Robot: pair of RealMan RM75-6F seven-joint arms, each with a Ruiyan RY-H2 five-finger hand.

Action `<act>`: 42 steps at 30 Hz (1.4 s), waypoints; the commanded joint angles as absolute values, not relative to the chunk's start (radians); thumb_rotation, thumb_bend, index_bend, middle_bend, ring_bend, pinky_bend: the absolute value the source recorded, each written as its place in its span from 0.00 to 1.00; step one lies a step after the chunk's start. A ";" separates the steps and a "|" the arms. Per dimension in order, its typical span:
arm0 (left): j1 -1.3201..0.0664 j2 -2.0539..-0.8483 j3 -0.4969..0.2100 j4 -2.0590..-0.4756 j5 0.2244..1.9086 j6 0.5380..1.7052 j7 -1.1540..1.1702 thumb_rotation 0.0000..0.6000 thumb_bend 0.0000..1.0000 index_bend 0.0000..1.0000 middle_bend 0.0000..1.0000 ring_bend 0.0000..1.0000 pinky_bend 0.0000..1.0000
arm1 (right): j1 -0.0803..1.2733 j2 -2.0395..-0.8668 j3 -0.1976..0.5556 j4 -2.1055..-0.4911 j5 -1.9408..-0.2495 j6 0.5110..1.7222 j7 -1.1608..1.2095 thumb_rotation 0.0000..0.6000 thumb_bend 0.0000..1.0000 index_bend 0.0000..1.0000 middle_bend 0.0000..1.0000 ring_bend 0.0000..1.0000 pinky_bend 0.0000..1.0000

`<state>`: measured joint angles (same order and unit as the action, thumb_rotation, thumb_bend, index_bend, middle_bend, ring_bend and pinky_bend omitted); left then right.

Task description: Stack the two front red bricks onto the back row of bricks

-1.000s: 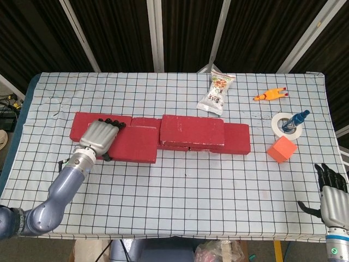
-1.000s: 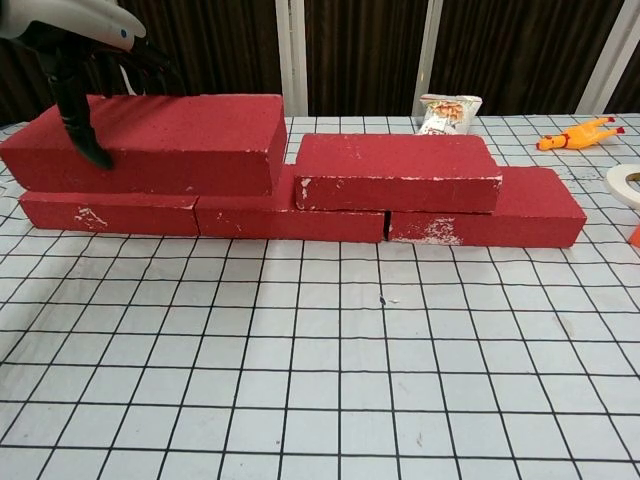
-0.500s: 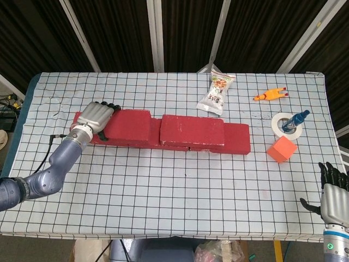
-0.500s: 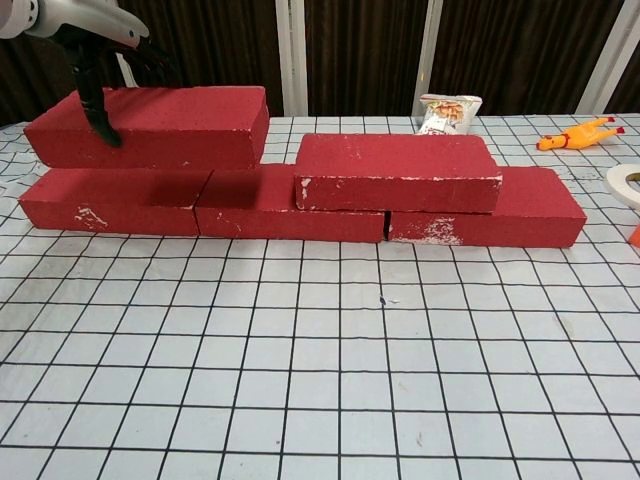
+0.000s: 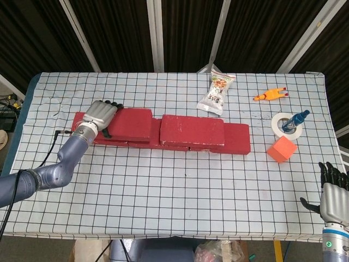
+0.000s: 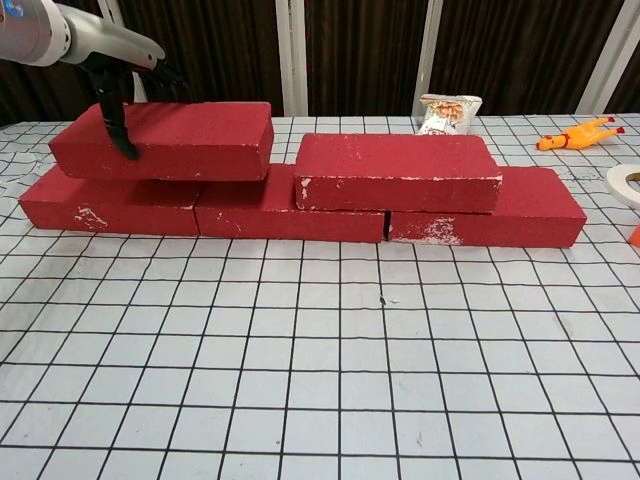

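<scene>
A long red block-shaped brick with a rough, chalky skin (image 6: 165, 138) is held at its left end by the left hand (image 5: 101, 115), with the fingers wrapped over the top and a dark thumb pressed on the front face. The brick sits on top of the left part of the back row of red bricks (image 6: 120, 205); whether it rests fully or is lifted a little cannot be told. A second red brick of the same kind (image 6: 395, 170) is already laid on the row, further right, with a small gap between the two.

The right hand (image 5: 332, 194) is kept low at the near right corner of the checked tablecloth (image 6: 320, 380), well apart from the bricks — its fingers are spread and nothing is held.

The brick looks stiff and blocky, and white scuffs are seen on its edges, so bits may rub off. It is carried by one end only, so it is judged to be light — maybe foam. The rough skin should not slip. A hold nearer the middle would keep it more level.
</scene>
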<state>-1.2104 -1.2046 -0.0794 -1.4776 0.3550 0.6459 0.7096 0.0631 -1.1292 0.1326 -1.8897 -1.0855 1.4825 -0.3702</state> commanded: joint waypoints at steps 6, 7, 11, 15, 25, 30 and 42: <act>-1.258 -1.261 -0.045 -1.428 0.303 0.656 0.698 1.00 0.00 0.24 0.25 0.17 0.22 | 0.062 -1.128 0.134 -1.890 -1.084 1.484 -0.366 1.00 0.18 0.02 0.00 0.00 0.00; -1.262 -1.265 -0.042 -1.425 0.301 0.657 0.697 1.00 0.00 0.24 0.25 0.17 0.22 | 0.062 -1.128 0.134 -1.889 -1.084 1.484 -0.366 1.00 0.18 0.02 0.00 0.00 0.00; -1.278 -1.280 -0.031 -1.414 0.290 0.660 0.692 1.00 0.00 0.24 0.25 0.17 0.22 | 0.063 -1.125 0.135 -1.888 -1.081 1.482 -0.361 1.00 0.18 0.02 0.00 0.00 0.00; -1.293 -1.293 -0.019 -1.404 0.277 0.664 0.691 1.00 0.00 0.24 0.24 0.16 0.22 | 0.063 -1.124 0.136 -1.889 -1.080 1.482 -0.359 1.00 0.18 0.02 0.00 0.00 0.00; -1.319 -1.307 0.008 -1.404 0.259 0.675 0.691 1.00 0.00 0.24 0.24 0.16 0.22 | 0.062 -1.122 0.139 -1.887 -1.079 1.483 -0.350 1.00 0.18 0.02 0.00 0.00 0.00; -1.329 -1.313 0.017 -1.410 0.256 0.684 0.693 1.00 0.00 0.24 0.24 0.16 0.21 | 0.061 -1.121 0.139 -1.887 -1.081 1.483 -0.346 1.00 0.18 0.02 0.00 0.00 0.00; -1.344 -1.329 0.028 -1.408 0.244 0.703 0.696 1.00 0.00 0.23 0.23 0.16 0.21 | 0.061 -1.119 0.138 -1.888 -1.084 1.482 -0.340 1.00 0.18 0.02 0.00 0.00 0.00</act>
